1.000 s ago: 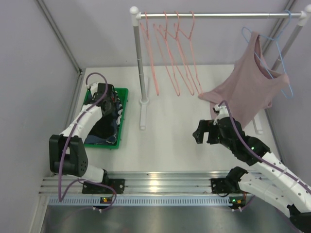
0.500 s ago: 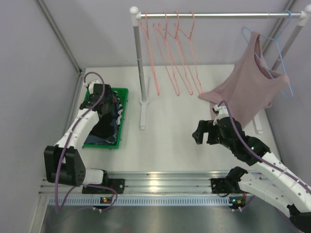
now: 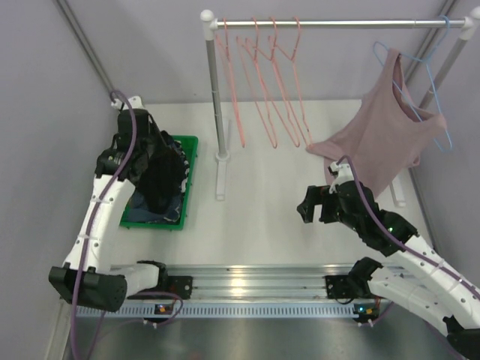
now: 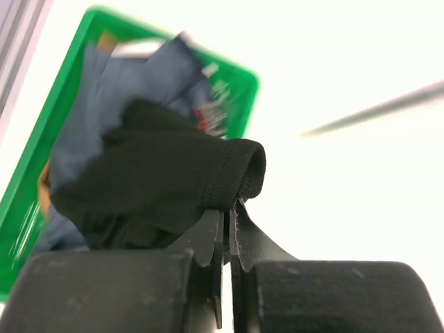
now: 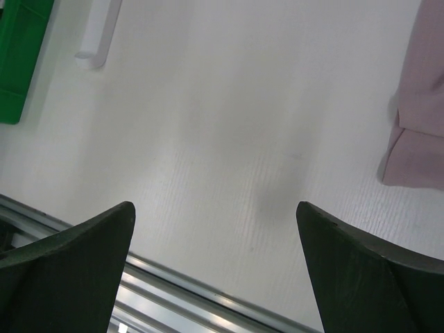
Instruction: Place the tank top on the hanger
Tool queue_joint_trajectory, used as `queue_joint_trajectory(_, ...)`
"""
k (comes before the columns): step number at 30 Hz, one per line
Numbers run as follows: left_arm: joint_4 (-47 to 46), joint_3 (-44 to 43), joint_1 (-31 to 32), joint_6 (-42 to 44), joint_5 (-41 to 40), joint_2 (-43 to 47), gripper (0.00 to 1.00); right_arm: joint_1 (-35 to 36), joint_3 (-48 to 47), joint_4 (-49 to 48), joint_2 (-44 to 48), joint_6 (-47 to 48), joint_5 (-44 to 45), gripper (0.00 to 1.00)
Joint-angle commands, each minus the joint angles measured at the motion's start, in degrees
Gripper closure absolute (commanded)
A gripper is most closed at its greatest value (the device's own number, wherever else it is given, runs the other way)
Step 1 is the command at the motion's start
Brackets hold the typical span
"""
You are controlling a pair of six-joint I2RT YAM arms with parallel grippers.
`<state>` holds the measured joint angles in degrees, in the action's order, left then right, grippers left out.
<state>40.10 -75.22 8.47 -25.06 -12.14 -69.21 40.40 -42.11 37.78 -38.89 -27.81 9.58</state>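
My left gripper (image 3: 150, 144) is shut on a hem of the black tank top (image 3: 160, 180), which hangs limp from it above the green tray (image 3: 189, 161). In the left wrist view the tank top (image 4: 152, 177) bunches over the pinched fingertips of the gripper (image 4: 231, 209). Several salmon-pink wire hangers (image 3: 264, 82) hang on the rail at the back; I cannot tell which is the task's hanger. My right gripper (image 3: 306, 207) hovers over the table at the right, open and holding nothing, with bare table between its fingers (image 5: 90, 243).
A dark blue-grey garment (image 4: 132, 76) lies in the tray (image 4: 59, 125). A dusty-pink top (image 3: 379, 142) hangs on a light-blue hanger (image 3: 439, 86) at the right, and shows in the right wrist view too (image 5: 416, 118). The rack's post (image 3: 216, 97) and its foot (image 5: 97, 31) stand between tray and hangers.
My left gripper has shut on the black top and risen up, pulling the fabric out of the tray. The right arm has stayed still.
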Motion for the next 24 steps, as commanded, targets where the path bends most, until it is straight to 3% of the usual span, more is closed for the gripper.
queue_joint_trajectory(1, 4.4, -9.2, 2.2, 2.2, 4.0, 3.2, 1.00, 0.8, -3.2, -0.9, 1.3, 1.2, 0.1, 0.00)
queue_joint_trajectory(8, 7.9, -21.3, 7.0, 2.1, 7.7, 4.6, 1.00, 0.7, -4.0, -1.9, 2.6, 1.4, -0.3, 0.00)
queue_joint_trajectory(13, 8.7, -24.7, 8.3, 0.8, 11.9, 5.7, 1.00, 0.7, -4.2, -1.8, 3.0, 1.2, -0.3, 0.00)
queue_joint_trajectory(19, 6.3, -15.9, 11.0, -1.3, 19.7, 8.5, 1.00, 0.8, -3.9, -1.7, 3.9, 0.9, 0.0, 0.00)
queue_joint_trajectory(24, 1.0, -1.2, 24.9, -6.5, 12.7, 11.7, 1.00, 0.9, -2.9, -2.0, 5.1, 0.5, -0.2, 0.00)
